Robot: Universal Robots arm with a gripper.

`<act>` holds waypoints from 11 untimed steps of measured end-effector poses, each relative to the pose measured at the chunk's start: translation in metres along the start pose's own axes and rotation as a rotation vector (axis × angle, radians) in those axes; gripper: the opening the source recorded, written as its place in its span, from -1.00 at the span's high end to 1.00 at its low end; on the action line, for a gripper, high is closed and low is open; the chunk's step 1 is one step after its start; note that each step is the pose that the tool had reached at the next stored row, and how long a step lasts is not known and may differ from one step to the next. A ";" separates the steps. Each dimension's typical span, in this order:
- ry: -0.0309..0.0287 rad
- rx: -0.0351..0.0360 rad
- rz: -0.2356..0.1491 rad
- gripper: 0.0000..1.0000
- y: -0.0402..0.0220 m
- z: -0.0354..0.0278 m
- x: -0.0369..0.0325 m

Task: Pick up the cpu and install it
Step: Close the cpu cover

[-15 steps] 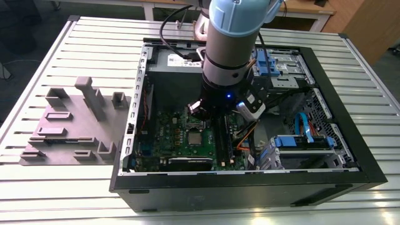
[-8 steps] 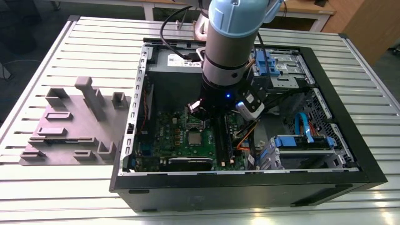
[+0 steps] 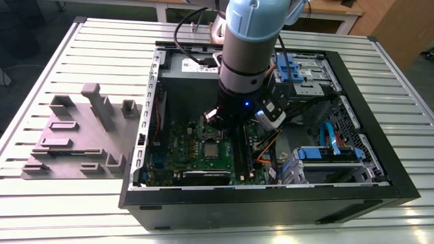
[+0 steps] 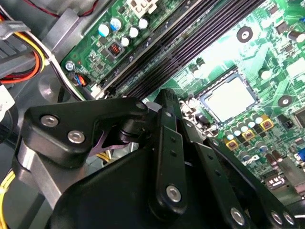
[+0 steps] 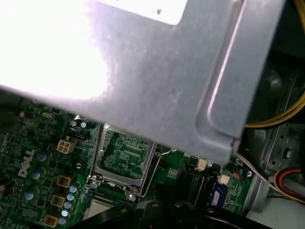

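The slatted table (image 3: 81, 46) carries an open computer case (image 3: 271, 203), with a grey fixture block (image 3: 74, 137) lying at 9 o'clock of the case in the exterior view. The arm (image 3: 251, 46) reaches down into the case from 12 o'clock, past the big grey box (image 5: 143, 71). On the floor of the case lies the green motherboard (image 3: 186, 152). The pincer (image 3: 229, 121) hangs low over the board, close to the long black memory slots (image 4: 190, 43). Its linkage is in sight, and it is closed on nothing.

The socket frame (image 5: 118, 178) stands hinged up, with bare board showing through its window. The cpu (image 4: 228, 99) lies flat in the socket, at about 6 o'clock of the pincer in the exterior view. It sits near the pincer, apart from it and not held by it.

By my judgement the chip is already picked up and laid in its seat. The holding-down part is not done, since the frame is not closed over the chip
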State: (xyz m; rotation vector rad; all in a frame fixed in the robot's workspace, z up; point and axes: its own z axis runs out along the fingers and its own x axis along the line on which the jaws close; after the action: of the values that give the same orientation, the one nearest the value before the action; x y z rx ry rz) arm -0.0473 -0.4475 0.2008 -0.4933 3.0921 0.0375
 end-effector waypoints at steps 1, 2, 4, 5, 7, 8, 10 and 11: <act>0.0000 0.0000 0.000 0.80 0.0003 0.0000 -0.0002; 0.0000 0.0000 0.000 0.80 0.0003 0.0000 -0.0002; 0.0000 0.0001 0.000 0.80 0.0007 0.0000 -0.0003; 0.0000 0.0000 0.000 0.80 0.0007 0.0000 -0.0003; 0.0000 0.0000 0.000 0.80 0.0008 0.0001 -0.0003; 0.0000 0.0001 0.000 0.80 0.0009 0.0000 -0.0003; 0.0000 0.0000 0.000 0.80 0.0012 0.0001 -0.0004; 0.0000 0.0000 0.000 0.80 0.0016 0.0002 -0.0004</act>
State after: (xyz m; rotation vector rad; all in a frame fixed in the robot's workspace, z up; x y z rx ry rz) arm -0.0474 -0.4459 0.2006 -0.4933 3.0922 0.0375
